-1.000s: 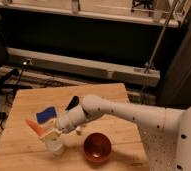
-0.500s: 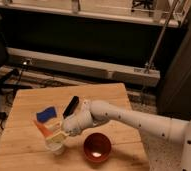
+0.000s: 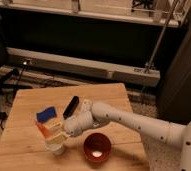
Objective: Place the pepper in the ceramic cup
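The white arm is reaching in from the 3 o'clock side of the wooden table and ending at the hand, which is hovering directly over the ceramic cup near the table's 7 o'clock edge. The hand is letting go of the pepper, its fingers opening around the orange-red body while the slender length is sticking out toward 10 o'clock, tilted rather than upright. That tilt looks deliberate: the lower end seems to be pointing down toward the cup's mouth, so the release will probably drop it inside rather than over the rim. Whether the pepper's end is already touching the cup, I cannot tell, since the hand is covering most of the opening.

The red bowl is sitting just beside the cup at its 3 o'clock, close enough that the wrist is passing right above its far rim; a sloppy release could send the pepper there instead. The blue block is lying near the hand at 12 o'clock, and a black oblong object is resting beyond it toward 1 o'clock, both out of the way.

The task appears to be in its final step, with the letting-go under way.
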Action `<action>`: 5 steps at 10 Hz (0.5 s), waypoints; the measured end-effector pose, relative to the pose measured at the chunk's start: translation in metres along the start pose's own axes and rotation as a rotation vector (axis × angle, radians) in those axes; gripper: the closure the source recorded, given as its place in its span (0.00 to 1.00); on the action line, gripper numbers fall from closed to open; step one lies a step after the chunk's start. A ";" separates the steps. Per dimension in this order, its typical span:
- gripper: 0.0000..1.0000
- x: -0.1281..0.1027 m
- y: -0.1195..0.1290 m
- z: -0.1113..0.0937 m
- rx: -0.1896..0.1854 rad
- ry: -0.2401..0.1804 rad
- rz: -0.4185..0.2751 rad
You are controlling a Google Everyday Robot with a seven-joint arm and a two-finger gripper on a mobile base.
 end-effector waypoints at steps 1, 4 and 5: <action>0.61 0.000 0.000 0.000 0.008 0.000 -0.014; 0.30 0.002 0.001 -0.004 0.008 -0.004 -0.048; 0.27 0.002 0.001 -0.003 0.009 -0.005 -0.049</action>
